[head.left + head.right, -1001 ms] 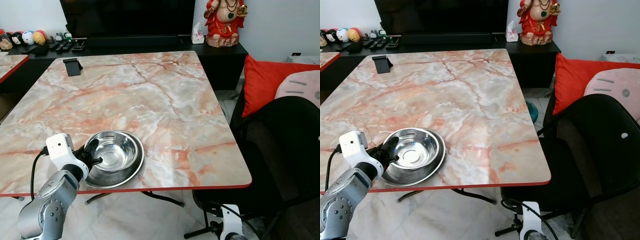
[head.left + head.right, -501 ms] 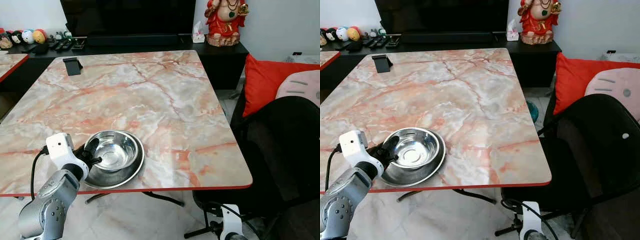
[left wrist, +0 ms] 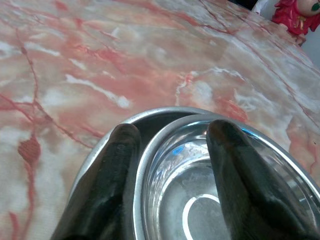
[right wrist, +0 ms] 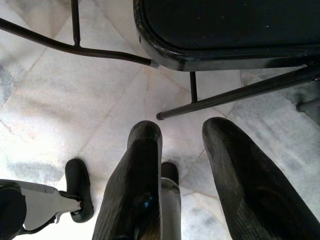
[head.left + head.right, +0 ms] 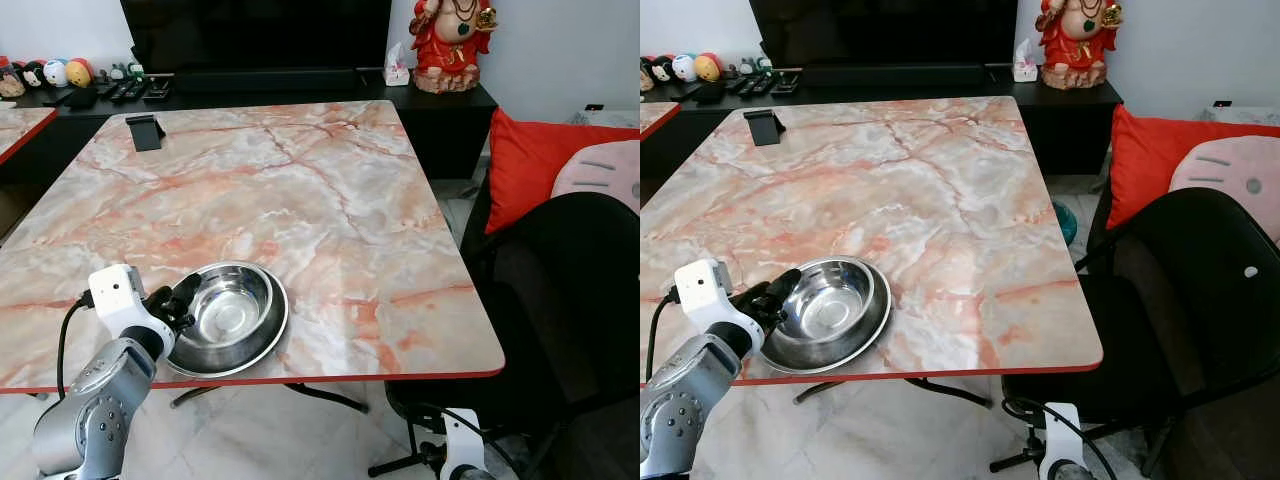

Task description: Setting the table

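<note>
The left hand (image 5: 183, 300) is at the near left part of the counter (image 5: 300, 190). Its two black fingers (image 3: 112, 170) go over the rim of the small shiny bowl (image 5: 228, 305). One finger is outside the bowl and one is inside, so the hand is open around the bowl's rim. The small bowl sits tilted inside a bigger shiny bowl (image 5: 250, 352). Both bowls are close to the near edge of the counter, toward its left corner.

Far back, near the far left corner of the counter, stands a small black stand (image 5: 146, 132).

Behind the counter is a long dark shelf (image 5: 440, 100) with little toy heads (image 5: 45, 75) on the left and a red statue (image 5: 450, 45) on the right.

To the right of the counter is a black chair (image 5: 570, 300) with a red pillow (image 5: 540, 165) behind it.

The right hand (image 4: 182, 165) hangs low over the pale floor (image 4: 60, 95), near the chair's legs. Its fingers are apart and hold nothing.
</note>
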